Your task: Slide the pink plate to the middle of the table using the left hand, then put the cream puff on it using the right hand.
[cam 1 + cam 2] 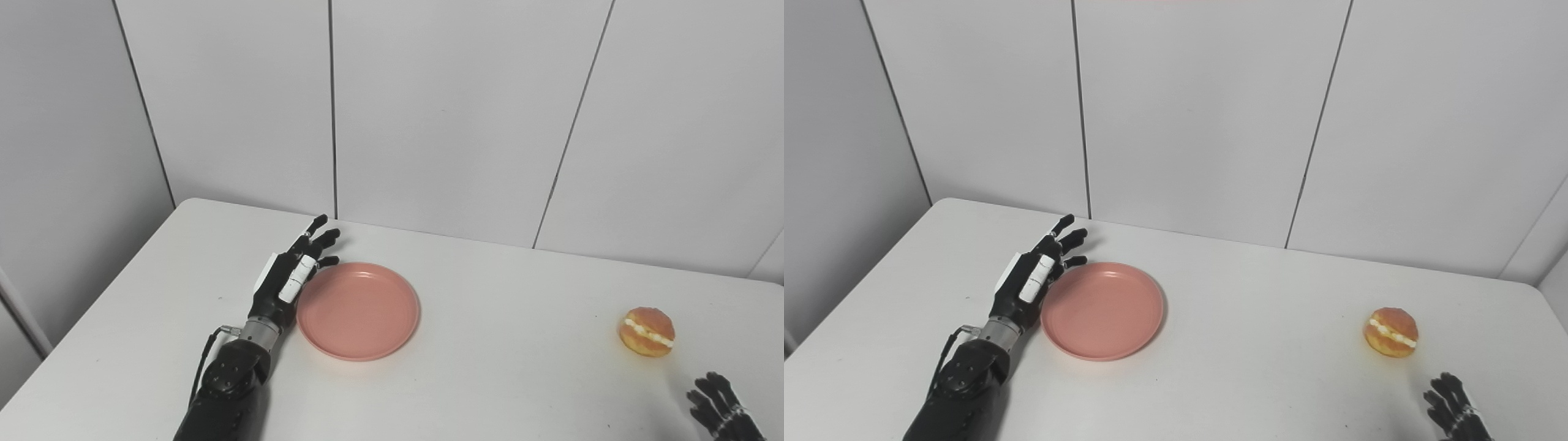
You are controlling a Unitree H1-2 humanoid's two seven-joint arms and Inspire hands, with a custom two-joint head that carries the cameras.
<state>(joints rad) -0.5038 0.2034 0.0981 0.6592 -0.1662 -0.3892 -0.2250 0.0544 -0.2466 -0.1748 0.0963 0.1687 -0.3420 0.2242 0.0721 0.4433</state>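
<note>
A round pink plate (pixel 358 309) lies flat on the white table (pixel 490 367), left of the middle, with nothing on it. My left hand (pixel 293 272) stands open on edge along the plate's left rim, fingers stretched toward the wall, touching or nearly touching the rim. The cream puff (pixel 646 331), golden with a white cream band, sits on the table at the right. My right hand (pixel 723 407) rests open low at the bottom right corner, a short way in front of the puff and apart from it; only its fingers show.
Grey wall panels (pixel 453 110) rise directly behind the table's far edge. The table's left edge (pixel 92 312) runs diagonally well to the left of my left arm. Bare tabletop stretches between the plate and the cream puff.
</note>
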